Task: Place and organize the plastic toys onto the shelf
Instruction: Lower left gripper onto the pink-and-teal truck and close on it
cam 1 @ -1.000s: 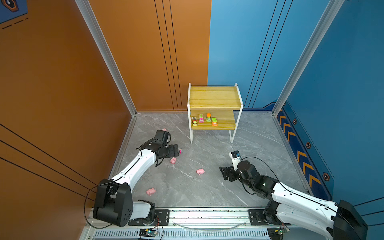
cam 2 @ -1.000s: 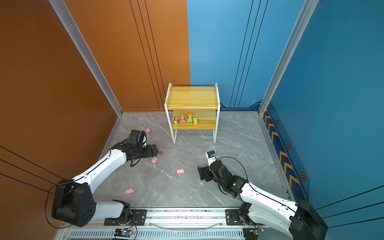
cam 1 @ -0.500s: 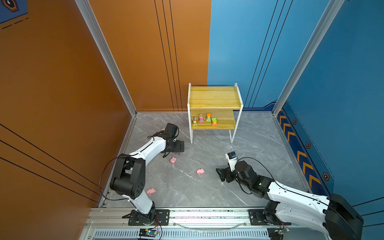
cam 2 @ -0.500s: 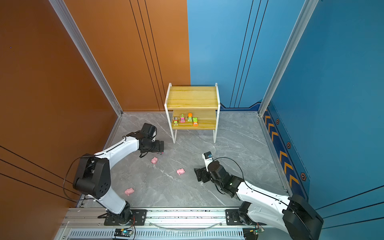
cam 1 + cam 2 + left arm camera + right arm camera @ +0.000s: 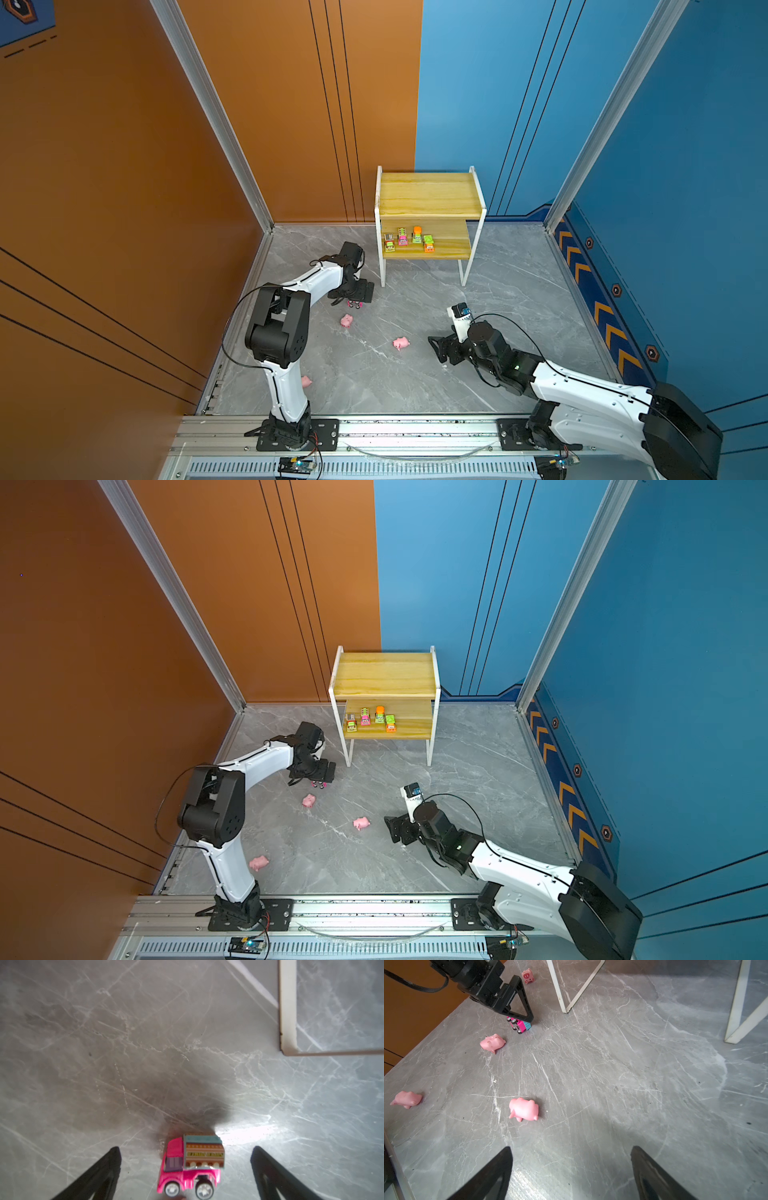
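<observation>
Step in hand: pickup of last loose truck. L gripper (image 5: 185,1169) hovering low over pink truck (image 5: 191,1165), jaws spread wide either side, not touching it; truck tipped on its side on grey floor (image 5: 415,299), wheels showing, just beside front-left leg of shelf (image 5: 430,195). R gripper (image 5: 571,1169) also spread, empty, parked low near closest pig (image 5: 524,1109). Four trucks already lined up on lower board (image 5: 446,245); top board bare. Four pigs on floor in R wrist view, incl. one far pig (image 5: 527,976) left of the shelf leg. Next, by judgement: drop a bit, centre on truck body, close across narrow width, lift, carry to lower board by the others. Risk: side-lying truck rolling or slipping on wheels.
</observation>
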Motion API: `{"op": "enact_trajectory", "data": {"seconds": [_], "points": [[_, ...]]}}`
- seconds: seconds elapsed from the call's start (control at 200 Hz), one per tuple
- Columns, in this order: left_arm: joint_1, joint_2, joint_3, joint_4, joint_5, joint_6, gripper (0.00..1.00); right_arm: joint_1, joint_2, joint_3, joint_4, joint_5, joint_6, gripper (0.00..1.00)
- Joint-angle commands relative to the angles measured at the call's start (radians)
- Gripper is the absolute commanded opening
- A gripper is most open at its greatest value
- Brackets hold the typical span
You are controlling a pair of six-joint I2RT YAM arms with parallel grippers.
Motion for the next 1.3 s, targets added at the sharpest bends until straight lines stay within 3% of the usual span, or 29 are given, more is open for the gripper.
{"op": "enact_trajectory", "data": {"seconds": [0.0, 0.215, 0.38, 0.671, 0.941, 1.296], "points": [[0.009, 0.024, 0.019, -0.043, -0.019, 0.018, 0.99, 0.007, 0.013, 0.016, 0.014, -0.013, -0.015, 0.89], [0.011, 0.056, 0.023, -0.042, -0.026, 0.013, 0.99, 0.007, 0.042, 0.037, 0.019, -0.019, -0.022, 0.89], [0.009, 0.08, 0.036, -0.042, -0.022, 0.002, 0.93, 0.009, 0.067, 0.048, 0.035, -0.026, -0.02, 0.89], [-0.013, 0.061, 0.02, -0.042, -0.037, -0.012, 0.65, 0.009, 0.075, 0.044, 0.048, -0.023, -0.015, 0.89], [-0.089, -0.046, -0.049, -0.04, -0.079, -0.062, 0.5, 0.006, 0.015, 0.03, 0.016, 0.018, -0.003, 0.89], [-0.233, -0.212, -0.147, 0.024, -0.089, -0.14, 0.44, -0.057, -0.18, -0.014, -0.122, 0.119, 0.063, 0.88]]}}
